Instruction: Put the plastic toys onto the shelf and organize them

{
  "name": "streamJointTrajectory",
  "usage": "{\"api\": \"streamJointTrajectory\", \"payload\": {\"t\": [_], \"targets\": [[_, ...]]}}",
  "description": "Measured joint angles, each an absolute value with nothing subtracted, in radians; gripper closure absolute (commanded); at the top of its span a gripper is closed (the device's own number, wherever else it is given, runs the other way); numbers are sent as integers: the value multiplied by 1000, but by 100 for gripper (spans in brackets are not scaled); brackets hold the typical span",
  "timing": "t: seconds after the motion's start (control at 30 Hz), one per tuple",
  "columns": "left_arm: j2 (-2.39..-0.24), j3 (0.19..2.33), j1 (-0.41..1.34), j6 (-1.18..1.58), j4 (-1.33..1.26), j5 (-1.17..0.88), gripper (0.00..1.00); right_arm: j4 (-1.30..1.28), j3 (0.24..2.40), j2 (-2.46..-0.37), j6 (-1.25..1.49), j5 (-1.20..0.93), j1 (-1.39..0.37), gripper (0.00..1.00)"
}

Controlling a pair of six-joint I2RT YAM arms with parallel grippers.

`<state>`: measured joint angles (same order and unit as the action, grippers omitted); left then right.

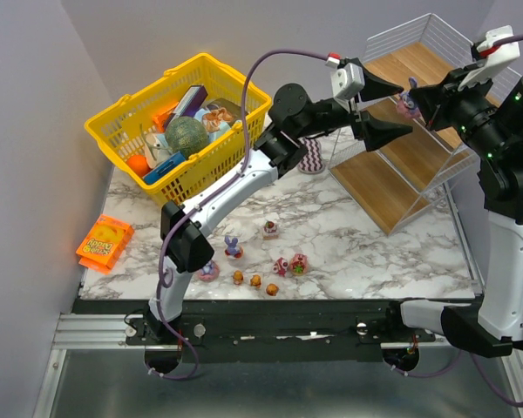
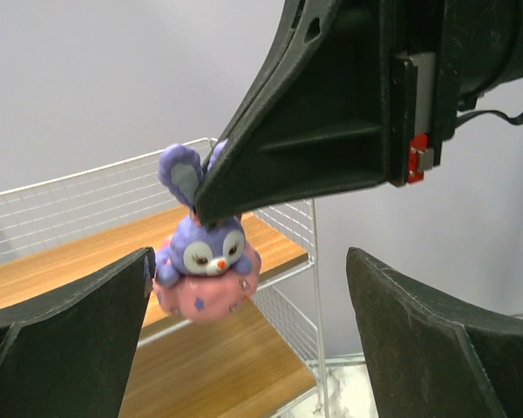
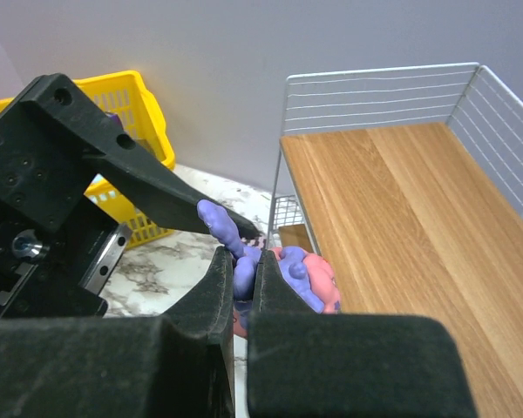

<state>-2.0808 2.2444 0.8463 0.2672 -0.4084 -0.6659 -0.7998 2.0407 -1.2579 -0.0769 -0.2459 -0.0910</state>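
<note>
My right gripper (image 1: 421, 94) is shut on the ear of a purple bunny with a pink base (image 1: 409, 106), holding it in the air at the front of the shelf's (image 1: 418, 152) top board. In the right wrist view the fingers (image 3: 216, 287) pinch the ear, with the bunny (image 3: 318, 280) hanging beside the top board (image 3: 401, 218). My left gripper (image 1: 404, 111) is open, its jaws wide either side of the bunny (image 2: 205, 266) without touching it. On the table lie two more bunnies (image 1: 233, 246), three orange bears (image 1: 255, 280) and three pink rounded toys (image 1: 289, 264).
A yellow basket (image 1: 113, 131) full of items stands at the back left. A purple zigzag pad (image 1: 311, 155) lies by the shelf's foot. An orange packet (image 1: 105, 244) lies at the table's left edge. Walls close in on both sides.
</note>
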Motion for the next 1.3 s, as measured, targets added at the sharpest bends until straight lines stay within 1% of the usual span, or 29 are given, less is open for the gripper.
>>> {"api": "streamJointTrajectory", "payload": {"t": [0.2,0.33,0.5,0.93,1.17,1.3], "targets": [[-1969,2094,844,225,-399,-652,1,-778,1993,-1244,-103,-236,-35,100],[-1885,1996,833,206,-405,-641,1,-769,1934,-1235,-107,-286,57,99],[-1834,1927,823,198,-406,-640,1,-767,1917,-1239,-106,-383,163,100],[-1805,1848,803,178,-349,-640,1,-746,1937,-1283,-68,-687,404,100],[-1774,1835,785,170,-334,-641,1,-743,1940,-1287,-44,-776,461,99],[-1761,1828,774,169,-334,-643,1,-744,1939,-1284,-38,-783,476,99]]}}
